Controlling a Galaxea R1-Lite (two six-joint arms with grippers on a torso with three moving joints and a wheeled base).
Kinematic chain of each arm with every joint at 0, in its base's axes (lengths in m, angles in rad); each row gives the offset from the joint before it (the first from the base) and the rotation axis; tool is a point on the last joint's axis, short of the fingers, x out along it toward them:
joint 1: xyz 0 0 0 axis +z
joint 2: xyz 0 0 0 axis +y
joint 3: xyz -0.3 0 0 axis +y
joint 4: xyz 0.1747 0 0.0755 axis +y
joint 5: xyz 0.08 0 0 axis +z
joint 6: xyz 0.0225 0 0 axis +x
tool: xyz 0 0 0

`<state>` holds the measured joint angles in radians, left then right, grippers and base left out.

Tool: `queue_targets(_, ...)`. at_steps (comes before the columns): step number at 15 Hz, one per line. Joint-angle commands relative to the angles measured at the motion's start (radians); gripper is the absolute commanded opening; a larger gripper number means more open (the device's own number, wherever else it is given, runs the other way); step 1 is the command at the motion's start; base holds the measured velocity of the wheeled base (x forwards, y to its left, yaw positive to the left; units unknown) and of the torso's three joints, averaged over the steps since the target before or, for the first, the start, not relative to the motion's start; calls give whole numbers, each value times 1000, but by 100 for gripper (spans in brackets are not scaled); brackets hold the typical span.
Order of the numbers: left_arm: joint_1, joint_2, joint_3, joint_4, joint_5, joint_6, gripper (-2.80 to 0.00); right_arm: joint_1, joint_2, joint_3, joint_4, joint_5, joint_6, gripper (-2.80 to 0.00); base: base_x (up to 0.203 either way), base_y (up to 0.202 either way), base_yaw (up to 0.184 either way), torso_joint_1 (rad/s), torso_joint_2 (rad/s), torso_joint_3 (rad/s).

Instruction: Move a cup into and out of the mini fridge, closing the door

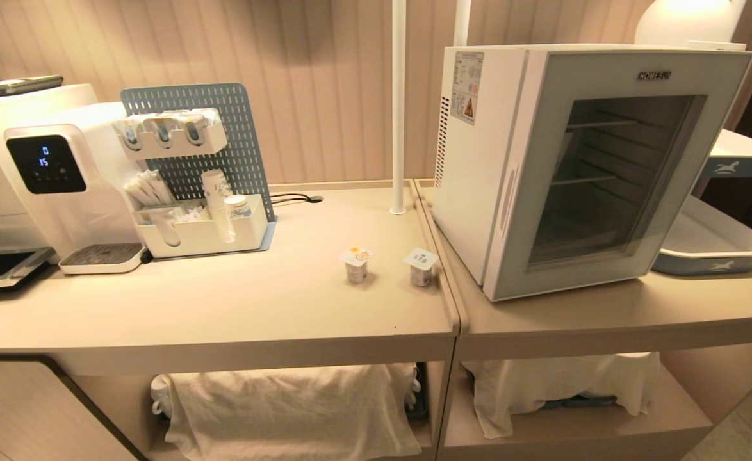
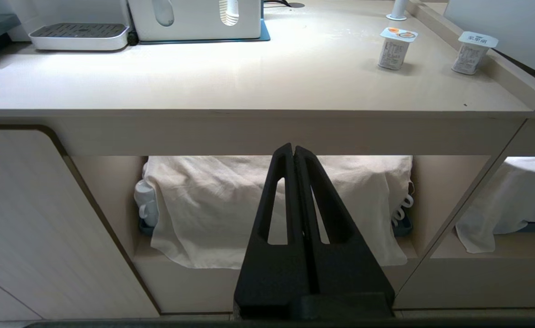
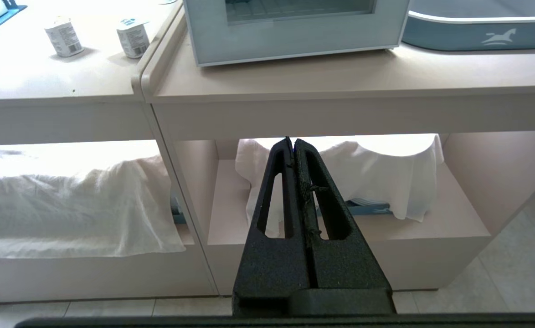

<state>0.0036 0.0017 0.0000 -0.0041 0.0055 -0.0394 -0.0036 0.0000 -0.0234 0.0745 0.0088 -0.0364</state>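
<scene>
- The white boxy mini fridge, with vent slots and a warning sticker on its side, stands on the right-hand beige countertop, turned slightly at an angle.
- Its door, a pale grey-blue frame around a dark glass window with "HOMESUN" lettering at the top, is closed flush against the cabinet; wire shelves show behind the glass.
- Two small white sealed cups stand upright on the left-hand beige countertop, just left of the fridge, side by side but apart.
- The cup with the orange-marked lid is the farther of the two from the fridge.
- The cup with the dark-lettered white lid stands near the seam between the two countertops.
- The left gripper, black with slotted triangular fingers, is fully closed with fingertips pressed together and holds nothing. It sits below counter level, in front of the open shelf with a white cloth draped over its contents.
- The right gripper, of the same black build, is likewise fully closed and empty. It sits low in front of the shelf under the fridge, where a second white cloth hangs.
- Neither arm appears in the head view.
- A white water dispenser with a black display and a grey-blue pegboard organiser stand at the far left.
- A blue-and-white tray lies right of the fridge.
</scene>
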Motion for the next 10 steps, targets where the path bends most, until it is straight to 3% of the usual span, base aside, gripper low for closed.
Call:
queue_targets(1,1,0,2,-1,1,-1,-280,1,2,0,1,0,0,-280,0,0,0,0,0,0)
queue_targets(10,1,0,2,-1,1,1,-280,1,2,-1,0,-3,35,-280,0,0,0,0,0,0)
